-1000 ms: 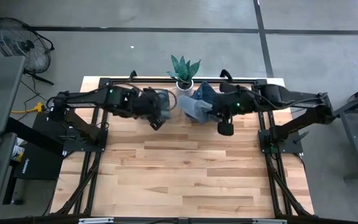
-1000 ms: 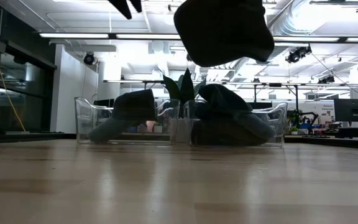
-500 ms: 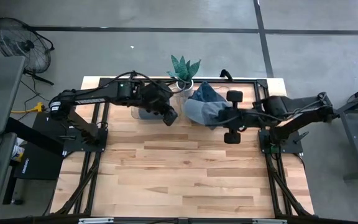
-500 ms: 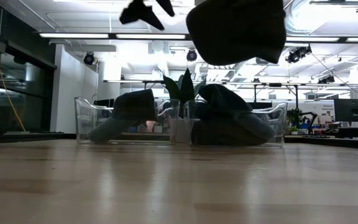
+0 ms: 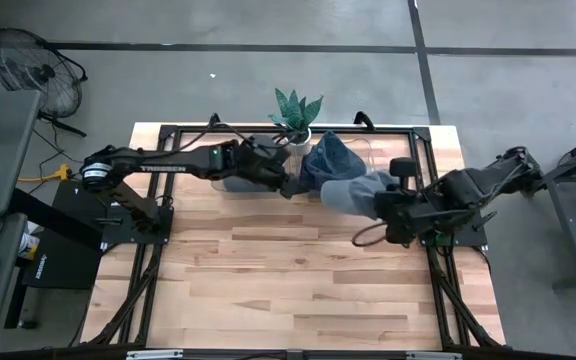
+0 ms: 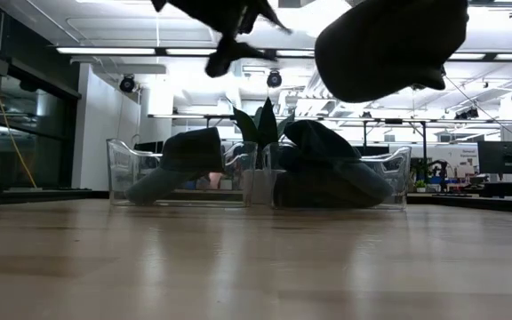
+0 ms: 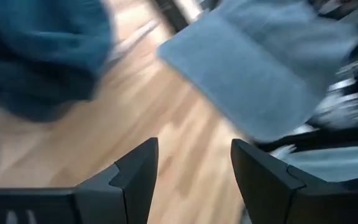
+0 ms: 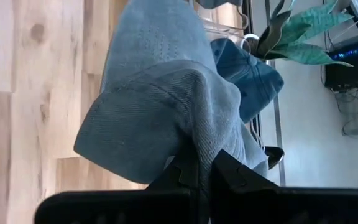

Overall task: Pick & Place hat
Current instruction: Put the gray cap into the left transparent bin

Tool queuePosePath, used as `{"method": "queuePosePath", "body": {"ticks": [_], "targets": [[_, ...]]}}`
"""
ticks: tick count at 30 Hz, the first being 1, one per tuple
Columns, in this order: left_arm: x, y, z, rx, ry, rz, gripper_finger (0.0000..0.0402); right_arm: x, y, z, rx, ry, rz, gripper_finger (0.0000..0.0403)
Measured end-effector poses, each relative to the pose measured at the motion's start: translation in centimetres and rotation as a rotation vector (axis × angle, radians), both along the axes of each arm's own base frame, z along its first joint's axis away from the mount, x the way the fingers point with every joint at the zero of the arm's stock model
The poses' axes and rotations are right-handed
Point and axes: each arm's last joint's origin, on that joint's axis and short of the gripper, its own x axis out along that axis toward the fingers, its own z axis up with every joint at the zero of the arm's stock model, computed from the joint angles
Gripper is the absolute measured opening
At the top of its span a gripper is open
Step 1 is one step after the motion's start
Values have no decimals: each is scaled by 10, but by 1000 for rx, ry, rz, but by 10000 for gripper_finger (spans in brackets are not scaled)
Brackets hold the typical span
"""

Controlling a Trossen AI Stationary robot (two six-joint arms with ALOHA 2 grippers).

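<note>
Midway: hat lifted, not yet placed.
My right gripper (image 8: 194,167) was clamped on the grey-blue hat (image 5: 353,190), held in the air above the table (image 5: 298,270), so the pick looked done and placement remained. Farther back, my left gripper (image 7: 191,165) hovered spread and empty near the bins (image 6: 180,173). No readable labels or writing.

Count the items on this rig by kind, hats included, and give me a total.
Hats: 3 (held hat in the right gripper, left-bin hat, right-bin hat; any more beneath are hidden)
Clear bins: 2 (left bin, right bin)
Potted plant: 1
Total: 6
</note>
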Motion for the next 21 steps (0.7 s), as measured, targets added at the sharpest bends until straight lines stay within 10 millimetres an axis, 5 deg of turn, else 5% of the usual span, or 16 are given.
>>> {"method": "queuePosePath", "body": {"ticks": [10, 21], "targets": [[34, 1, -12, -254, -322, -19, 200, -20, 14, 7, -127, -68, 70, 0], [51, 2, -28, -405, -354, -29, 200, -22, 16, 9, -243, -81, 109, 0]]}}
